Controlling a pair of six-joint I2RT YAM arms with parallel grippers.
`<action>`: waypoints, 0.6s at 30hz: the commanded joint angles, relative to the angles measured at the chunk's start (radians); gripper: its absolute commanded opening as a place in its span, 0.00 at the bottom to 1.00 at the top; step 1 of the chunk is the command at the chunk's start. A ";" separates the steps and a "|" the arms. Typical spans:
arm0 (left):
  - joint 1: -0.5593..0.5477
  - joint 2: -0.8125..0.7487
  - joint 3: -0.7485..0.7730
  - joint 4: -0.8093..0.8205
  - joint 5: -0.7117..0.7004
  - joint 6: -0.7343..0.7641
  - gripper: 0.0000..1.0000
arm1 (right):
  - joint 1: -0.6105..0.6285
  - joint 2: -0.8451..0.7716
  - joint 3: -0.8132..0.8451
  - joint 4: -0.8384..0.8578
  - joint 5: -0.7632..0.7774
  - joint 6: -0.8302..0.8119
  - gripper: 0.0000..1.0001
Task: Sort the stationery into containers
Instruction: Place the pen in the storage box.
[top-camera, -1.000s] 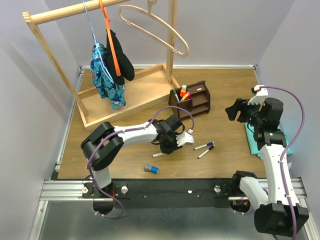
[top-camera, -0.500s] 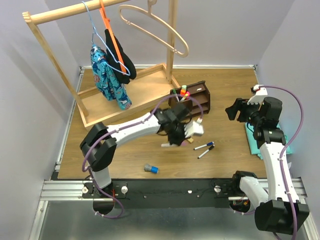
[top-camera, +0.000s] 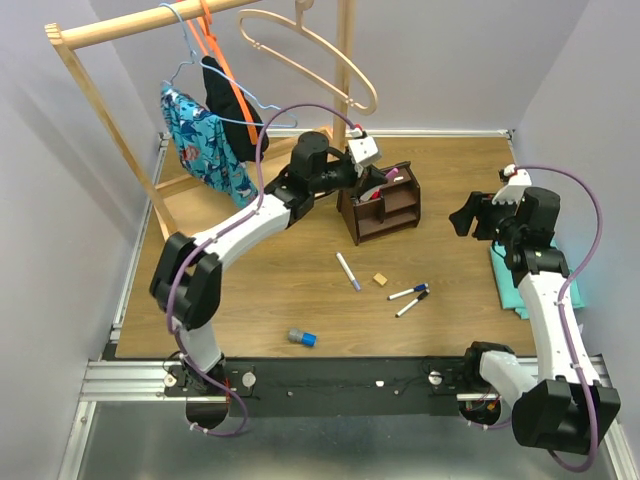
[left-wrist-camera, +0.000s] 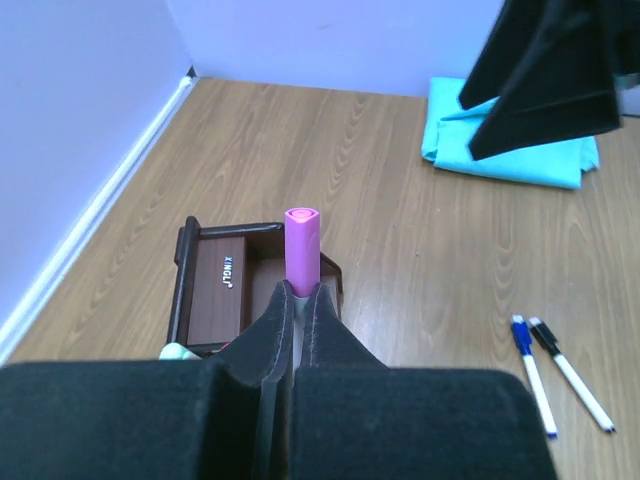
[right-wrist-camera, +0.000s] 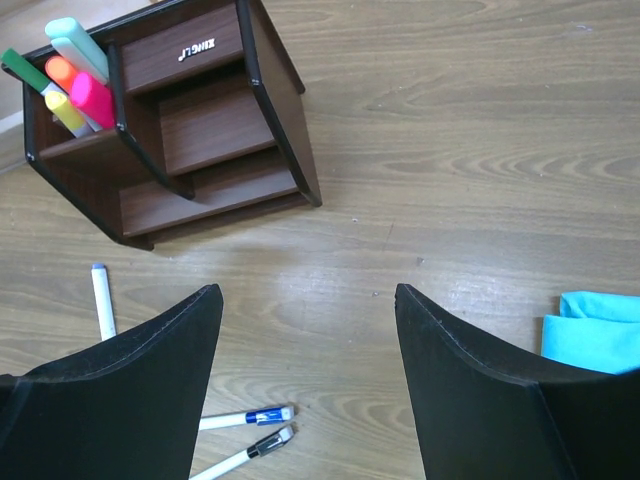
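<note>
My left gripper (top-camera: 378, 180) is shut on a pink-capped marker (left-wrist-camera: 302, 245) and holds it upright just above the dark brown organiser (top-camera: 392, 205). In the left wrist view its shut fingers (left-wrist-camera: 300, 296) sit over the organiser's top edge (left-wrist-camera: 222, 272). Several highlighters (right-wrist-camera: 72, 80) stand in a corner compartment of the organiser (right-wrist-camera: 215, 120). On the table lie a white marker (top-camera: 347, 271), a tan cube (top-camera: 380, 280), a blue-capped marker (top-camera: 408, 292), a black-capped marker (top-camera: 411, 304) and a grey-blue cylinder (top-camera: 301, 337). My right gripper (top-camera: 468, 222) is open and empty, right of the organiser.
A large pale wooden clothes rack (top-camera: 270, 190) with hanging clothes (top-camera: 205, 140) stands at the back left, close behind my left arm. A teal cloth (top-camera: 503, 272) lies at the right edge under my right arm. Walls close in on three sides.
My left gripper has lifted off the table and swung back to the organiser with the pink marker in it. A white marker and the tan cube now show where it was. The hanging clothes swing.
</note>
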 joint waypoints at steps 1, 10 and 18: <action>0.025 0.094 0.008 0.290 0.024 -0.129 0.00 | -0.007 0.029 0.047 0.018 0.026 -0.004 0.77; 0.064 0.188 0.005 0.403 0.016 -0.232 0.00 | -0.009 0.101 0.096 -0.004 0.037 -0.035 0.77; 0.076 0.242 -0.017 0.423 -0.007 -0.218 0.00 | -0.009 0.150 0.096 0.007 0.033 -0.039 0.77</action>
